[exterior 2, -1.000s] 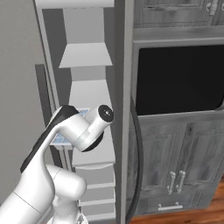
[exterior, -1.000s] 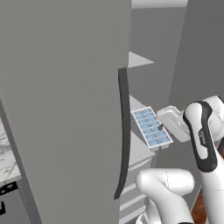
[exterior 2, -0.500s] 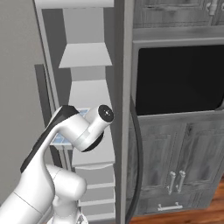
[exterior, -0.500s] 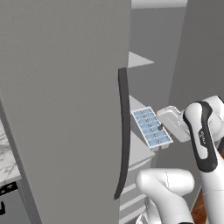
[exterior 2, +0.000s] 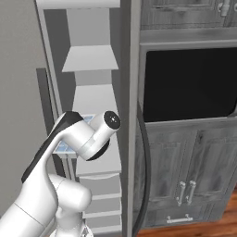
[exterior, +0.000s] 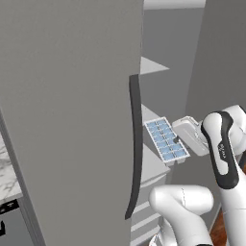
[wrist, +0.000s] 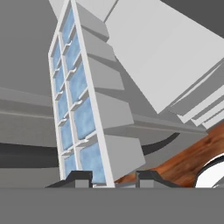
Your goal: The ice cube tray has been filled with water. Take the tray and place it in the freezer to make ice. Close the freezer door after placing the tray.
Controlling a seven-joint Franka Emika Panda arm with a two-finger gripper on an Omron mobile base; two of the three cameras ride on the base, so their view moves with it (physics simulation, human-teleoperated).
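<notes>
fingers of mine, two small dark tips at the bottom of the hand view, pinch the near end of the small flat white ice cube tray with its two columns of cells, one tip on either side of the tray's edge. that view looks along the tray's length, showing the pale blue glossy water in the cells and the boxy white undersides of the cells to one side, with slanted white shelves and a patch of reddish-brown wooden floor beyond.

from the left base view the tray is held out level in front of my white wrist, hanging just above a white shelf inside the open tall light grey freezer. the tall light grey fridge door stands closed beside it, filling the left of that view, its long dark vertical handle right next to the tray's far end.

in the right base view my own white arm covers most of the tray, leaving a sliver of blue cells beside it; the stack of white freezer shelves rises above. to the right sit a dark wall oven and grey wooden cabinet doors with metal handles, above the wooden floor.

a strip of marbled white countertop shows at the far left of the left base view.
</notes>
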